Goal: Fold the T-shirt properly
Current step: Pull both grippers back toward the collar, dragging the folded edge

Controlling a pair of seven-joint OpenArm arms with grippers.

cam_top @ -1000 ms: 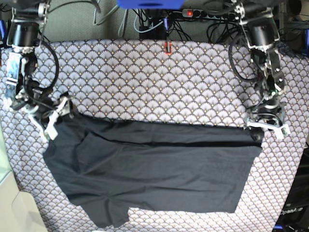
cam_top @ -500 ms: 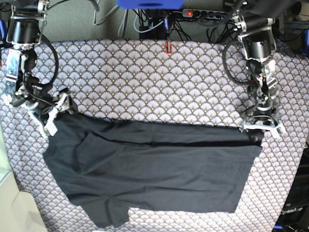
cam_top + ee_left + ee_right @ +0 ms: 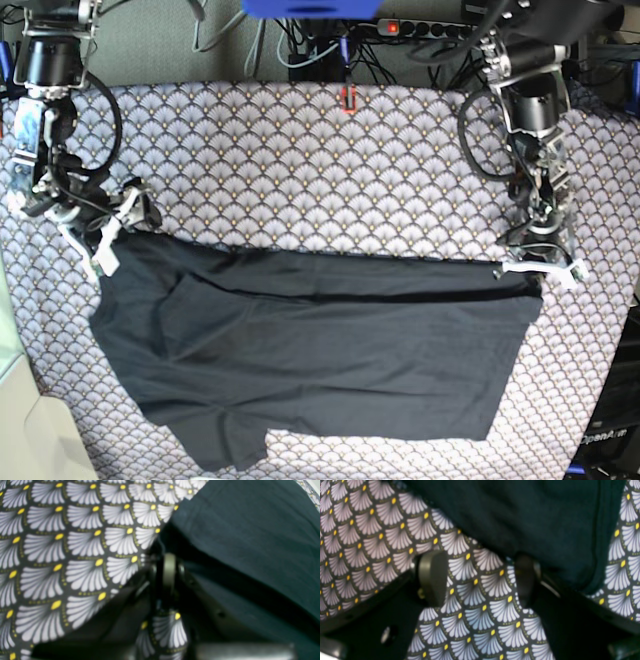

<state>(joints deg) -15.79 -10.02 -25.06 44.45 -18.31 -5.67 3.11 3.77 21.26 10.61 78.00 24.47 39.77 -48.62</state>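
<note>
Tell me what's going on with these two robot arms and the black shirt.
A two-armed robot is folding a plain black cotton T-shirt spread on a fan-patterned tablecloth. The left gripper has shut at the shirt's far corner; whether cloth is caught isn't clear. The right gripper sits open at the opposite far corner, one finger above the fabric edge, nothing pinched yet.

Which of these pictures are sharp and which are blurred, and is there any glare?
Base view: sharp, evenly lit, no glare; the plain black cotton T-shirt shows soft creases. Left wrist view: the left gripper is out of focus, the fan-patterned tablecloth sharper. Right wrist view: the right gripper and the cloth are slightly blurred.
</note>
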